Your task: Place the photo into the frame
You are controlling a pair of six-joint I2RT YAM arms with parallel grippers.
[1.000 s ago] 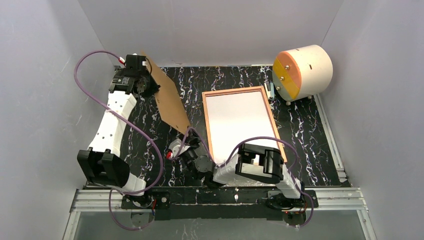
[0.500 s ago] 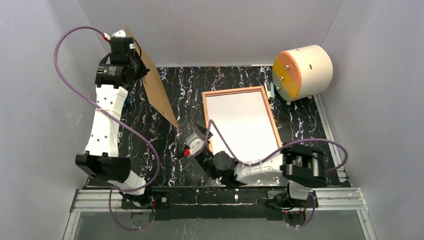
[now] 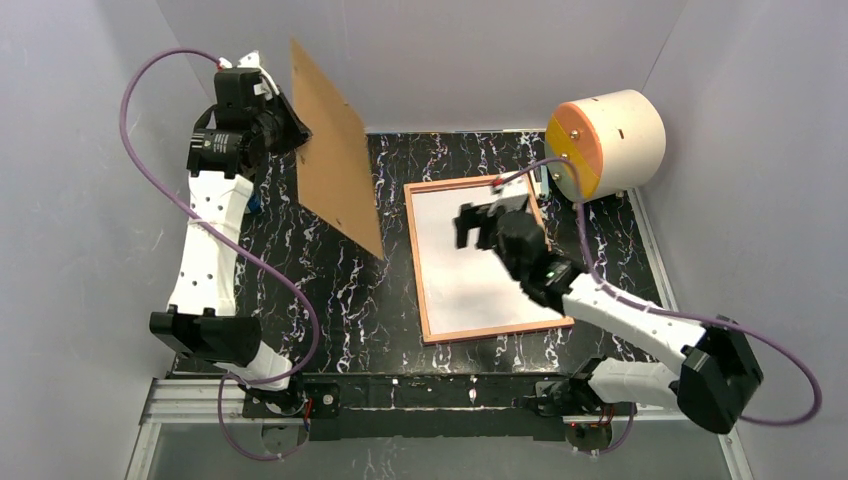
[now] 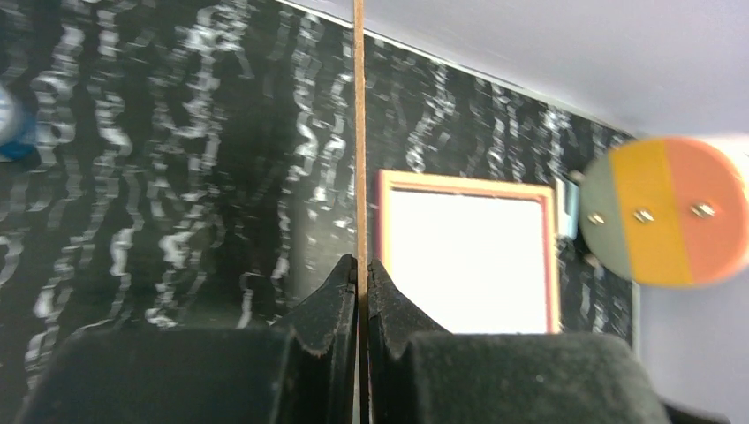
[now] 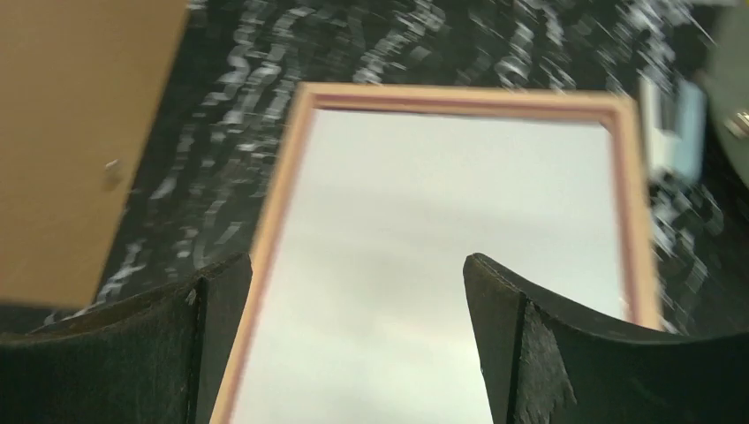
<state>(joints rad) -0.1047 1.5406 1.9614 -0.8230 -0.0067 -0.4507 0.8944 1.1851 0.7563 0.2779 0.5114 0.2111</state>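
Note:
The frame (image 3: 416,262) lies flat on the black marbled table with its wood-brown side up. Inside it lies the photo (image 3: 470,275), plain white back up. My right gripper (image 3: 478,225) hovers over the far half of the frame, open, nothing between its fingers. In the right wrist view the photo (image 5: 442,212) and frame (image 5: 459,99) lie below the open right gripper (image 5: 358,265). My left gripper (image 3: 283,128), raised at the back left, is shut on a brown backing board (image 3: 335,175) standing almost on edge; the left wrist view shows the left gripper (image 4: 359,269) pinching its thin edge (image 4: 359,132).
A white cylinder (image 3: 605,140) with an orange and yellow face lies at the back right, close to the frame's far right corner. A small blue-white object (image 3: 541,180) sits between them. Grey walls enclose the table on three sides.
My right arm swung from the table's near middle out over the frame, its jaws now wide. My left arm lifted the backing board higher and turned it so that more of its broad face shows from above.

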